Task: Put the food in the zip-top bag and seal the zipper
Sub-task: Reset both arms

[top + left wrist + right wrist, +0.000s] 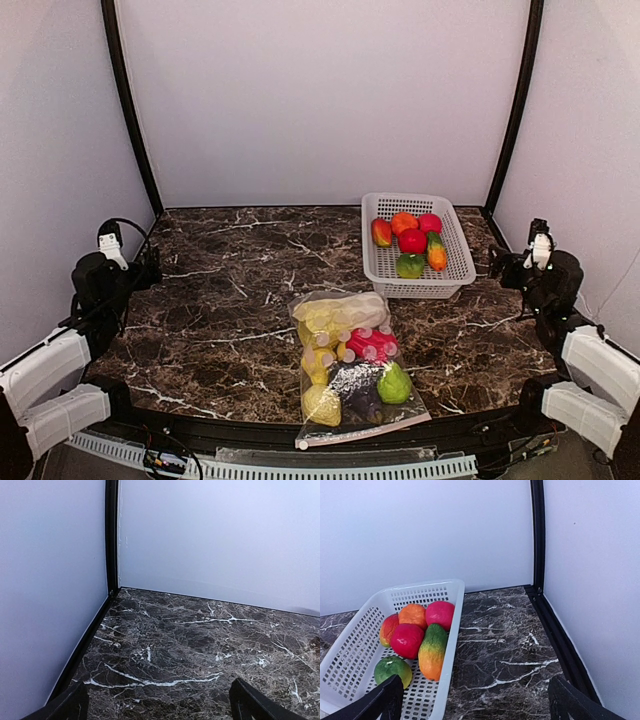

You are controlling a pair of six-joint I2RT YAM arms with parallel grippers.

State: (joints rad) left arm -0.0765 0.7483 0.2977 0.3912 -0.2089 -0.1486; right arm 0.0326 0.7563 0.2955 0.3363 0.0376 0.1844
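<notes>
Nearest, at the near edge of the tabletop [230, 300], lies the zip-top bag [350, 365], flat, with food [370, 345] inside: yellow, pink, dark purple and green pieces. Its zipper [365, 429], a pinkish strip, runs along the bag's near end; whether it is pressed closed I cannot tell. Farther back and to the right stands a white basket [452, 265] with six more toy fruits [407, 640]. Left jaws, at the left edge, gape wide and hold nothing; right jaws, just right of the basket, gape equally wide, empty.

Lab test booth: plain white walls [320, 100], marble-look tabletop [230, 290].
</notes>
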